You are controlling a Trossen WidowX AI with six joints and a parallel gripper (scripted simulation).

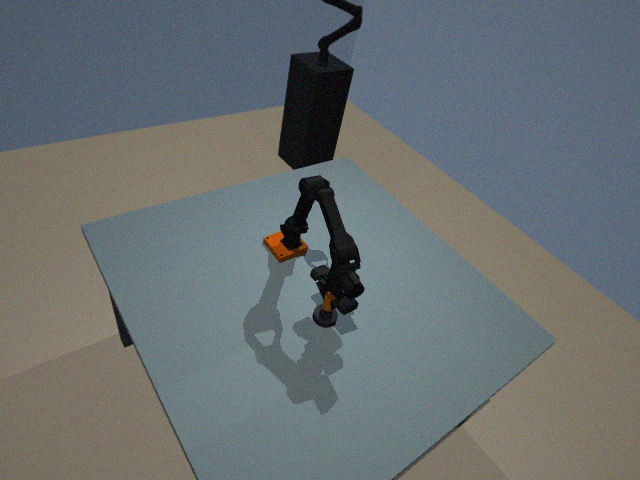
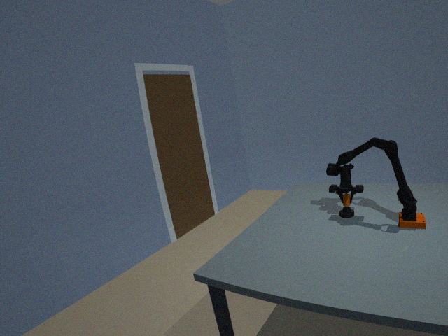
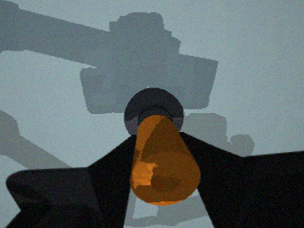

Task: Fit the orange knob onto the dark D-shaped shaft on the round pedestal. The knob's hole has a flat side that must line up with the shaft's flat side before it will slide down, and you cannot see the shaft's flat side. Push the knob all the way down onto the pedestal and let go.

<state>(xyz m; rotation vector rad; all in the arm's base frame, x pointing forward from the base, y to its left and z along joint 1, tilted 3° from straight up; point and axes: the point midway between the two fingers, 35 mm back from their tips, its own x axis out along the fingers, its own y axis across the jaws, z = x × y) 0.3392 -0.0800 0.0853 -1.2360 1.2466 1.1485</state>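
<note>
My gripper (image 3: 157,137) (image 1: 327,301) (image 2: 346,199) is shut on the orange knob (image 3: 163,157) (image 1: 327,302) (image 2: 346,198), which points straight down. The knob's lower end is directly over the dark round pedestal (image 3: 134,106) (image 1: 324,318) (image 2: 346,213) on the grey table. The knob hides the shaft, so I cannot tell how the flats line up. In the exterior view a short gap or a bit of dark shaft shows between the knob and the pedestal's top.
The arm's orange base (image 1: 284,246) (image 2: 411,220) sits behind the pedestal on the grey table (image 1: 206,289) (image 2: 289,260). A tall black box (image 1: 314,111) stands beyond the table's far edge. A brown door (image 2: 177,152) is in the wall.
</note>
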